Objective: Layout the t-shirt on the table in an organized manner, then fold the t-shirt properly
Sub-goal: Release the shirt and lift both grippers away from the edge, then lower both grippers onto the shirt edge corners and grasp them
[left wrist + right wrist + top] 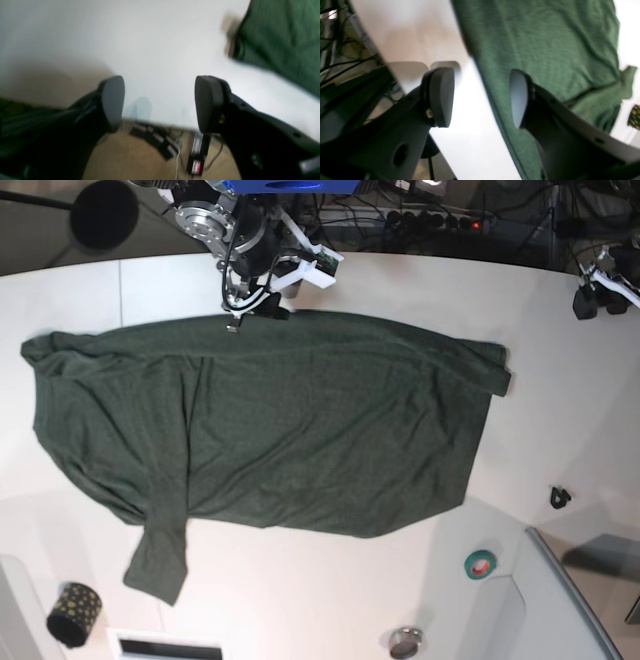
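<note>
One t-shirt (290, 435) lies spread flat on my white worktop (560, 370), dark green, its body a broad panel running across the middle. I count two sleeves on it: one reaches toward the front edge of the worktop, the other ends in a short tab at the shirt's far side from it.

I have two pincers. My right pincer (481, 97) hangs just over the shirt's back hem, both pads apart with bare worktop and green cloth showing in the gap, nothing between them. One pad sits above the white surface, the other above the fabric. My left pincer (160, 103) is well clear of the shirt, out past the sleeve tab near the worktop's rim, its two pads spread wide and empty; through its camera the shirt is only a green corner at the edge.

Around the shirt I count four small things: one dark spotted cylinder (73, 613) near the front sleeve, one teal tape roll (481, 563), one round metal piece (405, 642), and one small black item (559, 497), too small to name with confidence.
</note>
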